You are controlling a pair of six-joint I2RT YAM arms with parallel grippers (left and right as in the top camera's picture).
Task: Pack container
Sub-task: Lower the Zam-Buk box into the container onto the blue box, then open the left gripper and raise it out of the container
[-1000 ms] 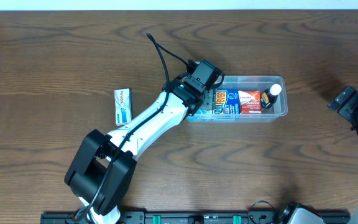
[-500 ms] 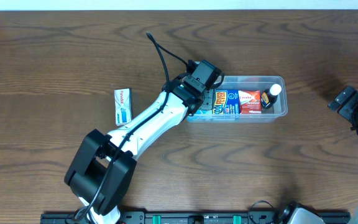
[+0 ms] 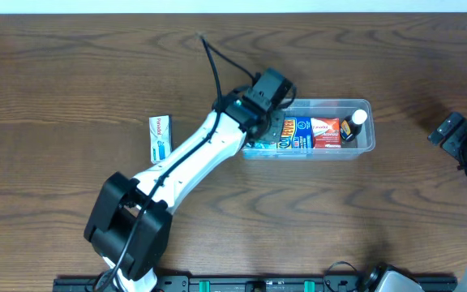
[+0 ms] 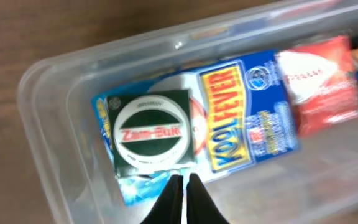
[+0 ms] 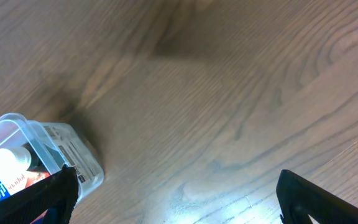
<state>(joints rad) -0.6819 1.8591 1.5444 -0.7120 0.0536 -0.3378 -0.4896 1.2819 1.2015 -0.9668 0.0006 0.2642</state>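
On the brown wooden desk, near its middle and a little to the right: the clear plastic container, long side running left to right. Inside the container, from left end to right end: a green Zam-Buk box lying on the left part of a blue Kool Fever box, then a red packet just beside that, then a small dark bottle with a white cap at the right end.

Over the container's left end: the left arm, stretched across from the near-left side of the desk. At its tip, the left fingers, pressed together with only a hairline between them, clasping nothing. Tips aimed at the near edge of the Zam-Buk box; impossible to tell whether touching it or just above it.

Well off the container's right end: the right fingers, spread wide, empty, hanging over the wood. In the right wrist view, only the container's right-end corner at lower left, with the bottle's white cap behind the clear wall.

Left of the container, apart from it and on the far side of the arm: a white and blue box lying flat on the desk.
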